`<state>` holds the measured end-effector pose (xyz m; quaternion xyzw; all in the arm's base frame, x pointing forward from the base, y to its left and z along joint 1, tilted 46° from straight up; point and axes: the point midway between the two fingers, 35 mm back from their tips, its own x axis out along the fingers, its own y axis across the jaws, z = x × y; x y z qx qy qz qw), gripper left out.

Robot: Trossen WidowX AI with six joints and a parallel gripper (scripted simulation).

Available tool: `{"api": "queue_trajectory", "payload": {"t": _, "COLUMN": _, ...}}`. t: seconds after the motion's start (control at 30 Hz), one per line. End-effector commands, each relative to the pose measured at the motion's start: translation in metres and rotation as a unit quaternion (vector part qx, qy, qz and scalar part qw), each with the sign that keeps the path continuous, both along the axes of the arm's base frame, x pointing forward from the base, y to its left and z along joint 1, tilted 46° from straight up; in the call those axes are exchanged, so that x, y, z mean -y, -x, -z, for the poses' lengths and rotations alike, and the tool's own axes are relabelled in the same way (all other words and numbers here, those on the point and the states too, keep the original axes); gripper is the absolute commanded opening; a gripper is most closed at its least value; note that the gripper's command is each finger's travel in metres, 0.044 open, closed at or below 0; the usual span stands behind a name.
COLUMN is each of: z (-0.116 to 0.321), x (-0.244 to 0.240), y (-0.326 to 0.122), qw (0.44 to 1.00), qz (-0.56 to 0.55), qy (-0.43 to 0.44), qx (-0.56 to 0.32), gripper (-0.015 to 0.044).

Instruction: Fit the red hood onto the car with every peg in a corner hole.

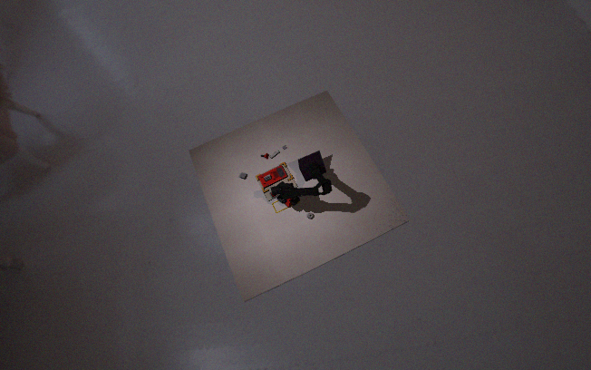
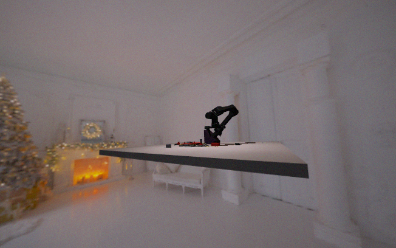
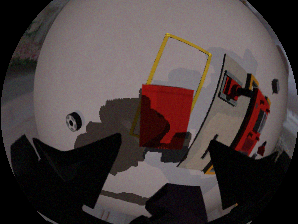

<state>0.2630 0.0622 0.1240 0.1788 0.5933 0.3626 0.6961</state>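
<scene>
Hovering over the hood (image 3: 166,115), my gripper (image 3: 168,143) has its two fingers spread wide and nothing is between them. In the wrist view one dark finger (image 3: 93,163) stands on the left of the hood and the other on the right, both apart from it; how high they are above it I cannot tell.

I take the hood as my landmark. It is a red shell that lies flat on the table (image 1: 254,254), inside a thin yellow outline (image 3: 180,63) which extends beyond it. Just beside the hood, on its right in the wrist view, is the car chassis (image 3: 249,112) in its pale jig (image 3: 213,116), with red parts on the deck. On the other side of the hood, well apart, a small grey ring (image 3: 73,121) rests on the table.

From the top view my arm (image 1: 313,190) covers most of the hood; only a small red corner shows. The chassis (image 1: 273,174) is next to it, toward the upper left of the picture.
</scene>
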Motion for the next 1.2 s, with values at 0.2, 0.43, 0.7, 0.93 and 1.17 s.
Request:
{"api": "queue_trajectory", "payload": {"t": 0.2, "z": 0.006, "x": -0.005, "y": 0.000, "qw": 1.000, "qz": 0.003, "qy": -0.002, "qx": -0.006, "gripper": 0.0440}}
{"api": "queue_trajectory", "payload": {"t": 0.43, "z": 0.010, "x": -0.009, "y": -0.001, "qw": 1.000, "qz": 0.003, "qy": -0.002, "qx": -0.006, "gripper": 0.0440}}
{"api": "queue_trajectory", "payload": {"t": 0.7, "z": 0.015, "x": -0.014, "y": -0.002, "qw": 1.000, "qz": 0.003, "qy": -0.002, "qx": -0.006, "gripper": 0.0440}}
{"api": "queue_trajectory", "payload": {"t": 0.93, "z": 0.019, "x": -0.019, "y": -0.002, "qw": 1.000, "qz": 0.003, "qy": -0.002, "qx": -0.006, "gripper": 0.0440}}
{"api": "queue_trajectory", "payload": {"t": 1.17, "z": 0.023, "x": -0.023, "y": -0.002, "qw": 1.000, "qz": 0.003, "qy": -0.002, "qx": -0.006, "gripper": 0.0440}}
